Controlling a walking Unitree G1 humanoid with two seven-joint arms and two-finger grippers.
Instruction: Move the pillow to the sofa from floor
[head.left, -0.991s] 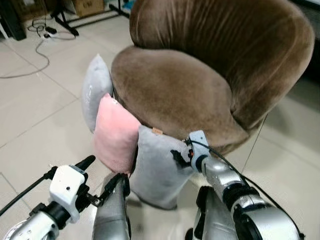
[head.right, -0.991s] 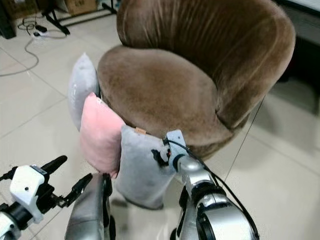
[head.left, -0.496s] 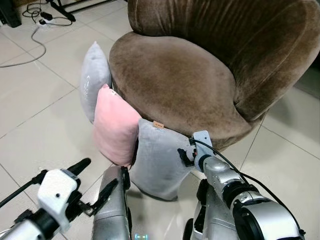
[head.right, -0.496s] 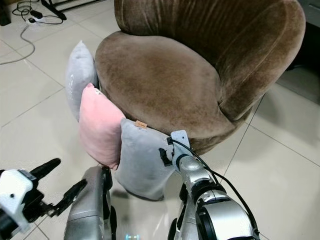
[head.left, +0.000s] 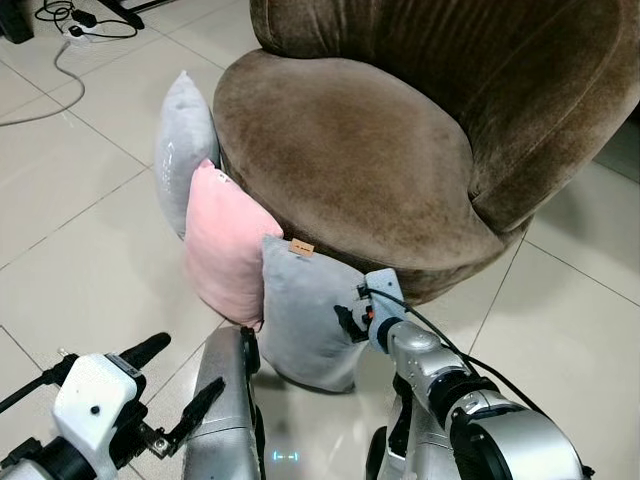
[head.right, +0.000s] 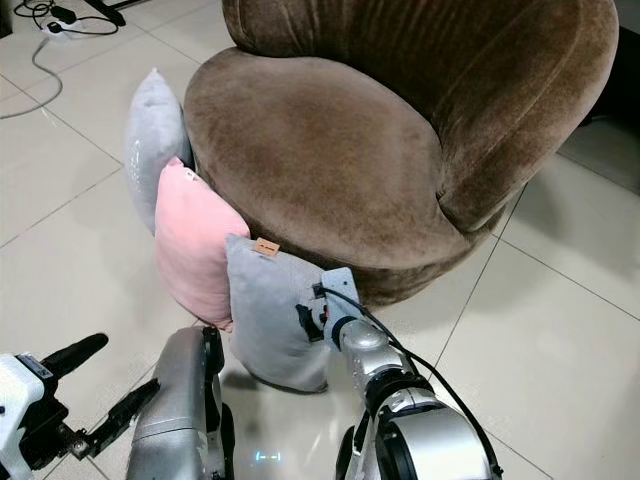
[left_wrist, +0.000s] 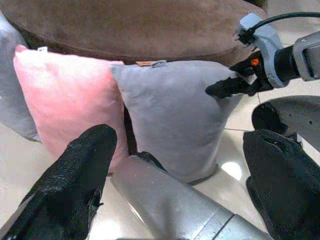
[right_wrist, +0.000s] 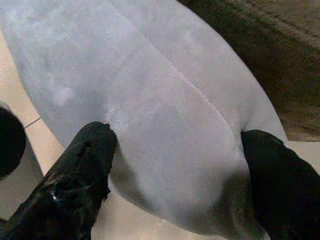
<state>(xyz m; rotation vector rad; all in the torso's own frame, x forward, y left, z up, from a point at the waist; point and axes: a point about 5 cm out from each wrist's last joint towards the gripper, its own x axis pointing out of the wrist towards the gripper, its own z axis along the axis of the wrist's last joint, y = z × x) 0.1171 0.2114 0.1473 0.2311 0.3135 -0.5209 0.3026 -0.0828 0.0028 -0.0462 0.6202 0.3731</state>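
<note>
right gripper (right_wrist: 175, 165): fingers spread wide, pressed against grey pillow (head.left: 305, 320) | pink pillow (head.left: 225, 250) beyond it; brown sofa (head.left: 380, 150) behind | left gripper (head.left: 170, 385): open, apart on its left

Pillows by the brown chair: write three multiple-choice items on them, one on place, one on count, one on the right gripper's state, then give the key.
1. Where does the pink pillow stand?
A. On the chair seat
B. On the floor between two grey pillows
C. Flat on the floor, away from the chair

2. How many pillows lean against the chair?
A. Two
B. Three
C. Four

3. What is the right gripper doing?
A. Open, fingers on either side of the near grey pillow
B. Shut on the pink pillow
C. Resting on the chair seat

Key: 1 B, as it stands upright on the tiles with the far grey pillow on one side and the near grey one on the other. 2 B, two grey and one pink. 3 A, the right wrist view has both fingers spread against the grey fabric.
</note>
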